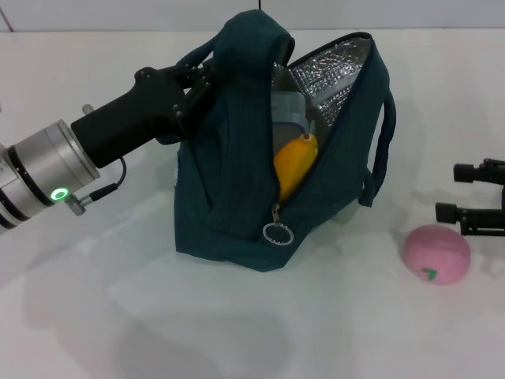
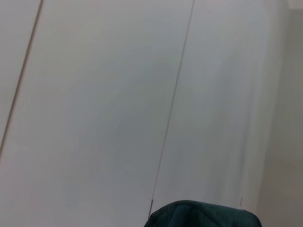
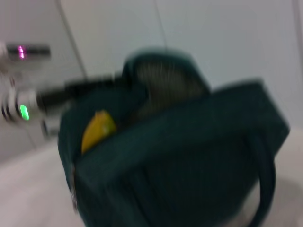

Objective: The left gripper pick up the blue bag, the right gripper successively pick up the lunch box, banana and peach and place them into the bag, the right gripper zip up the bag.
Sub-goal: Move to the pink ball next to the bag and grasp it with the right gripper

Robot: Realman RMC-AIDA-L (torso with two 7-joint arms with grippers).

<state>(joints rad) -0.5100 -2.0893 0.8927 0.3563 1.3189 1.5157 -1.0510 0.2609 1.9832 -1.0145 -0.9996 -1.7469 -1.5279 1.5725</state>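
Left gripper [image 1: 199, 83] raised, clamped; right gripper [image 1: 465, 193] low, fingers parted.

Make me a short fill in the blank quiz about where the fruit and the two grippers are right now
1. The banana sticks up inside the open ____.
2. The peach lies on the ____, outside the blue bag.
3. The left gripper holds the bag by its ____.
4. The right gripper hangs just above the ____.

Missing words: bag; table; handle; peach

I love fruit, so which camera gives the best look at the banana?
The head view: the banana stands sharp inside the open blue bag. The right wrist view shows it blurred; the left wrist view shows none of it.
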